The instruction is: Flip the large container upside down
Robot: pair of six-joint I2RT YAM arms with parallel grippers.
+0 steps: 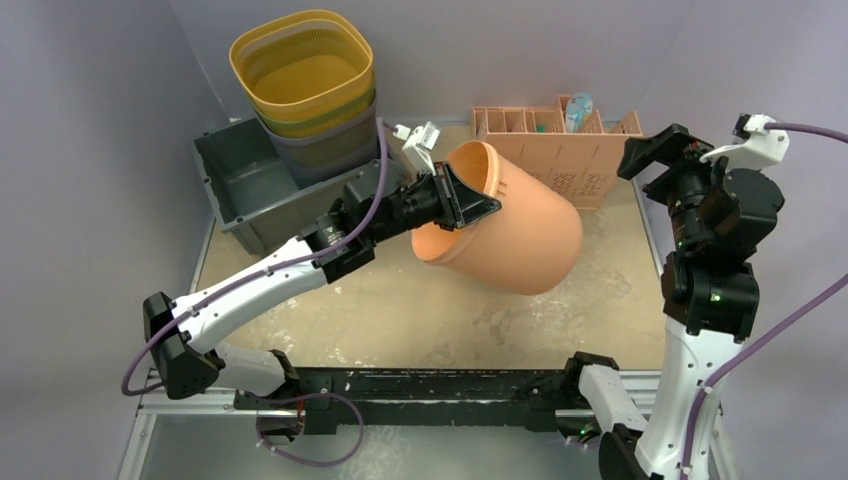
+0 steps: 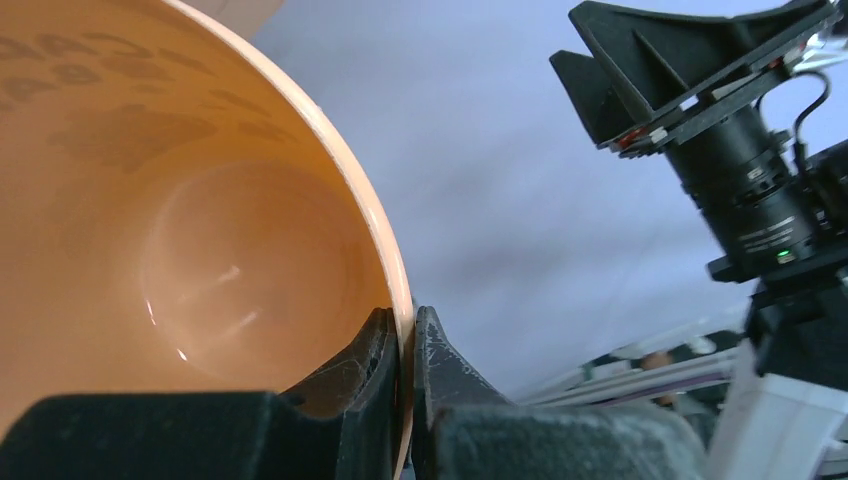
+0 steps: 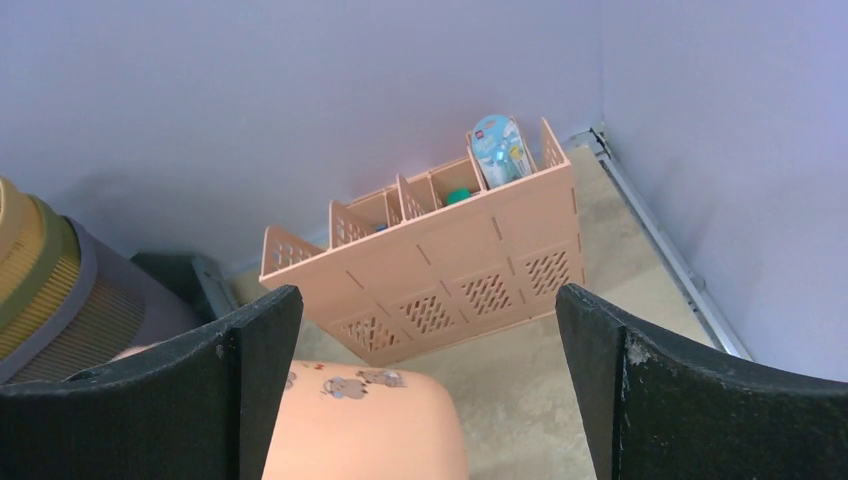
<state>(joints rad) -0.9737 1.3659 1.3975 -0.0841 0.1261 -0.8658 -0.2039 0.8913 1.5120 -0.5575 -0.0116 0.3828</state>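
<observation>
Over the middle of the table [image 1: 400,310], we are holding the large container [image 1: 525,235] tipped onto its side, its open mouth facing left toward our left arm and its closed base pointing right. Our left gripper [image 2: 407,330] is pinching the container's rim, one finger sitting inside the mouth and the other outside, the two nearly meeting on the thin wall. Our right gripper [image 3: 428,320] is hanging wide open and gripping nothing, raised at the right side of the table above the container's base, with the pink organizer [image 3: 450,260] standing beyond it. We cannot tell whether the container is touching the table.
</observation>
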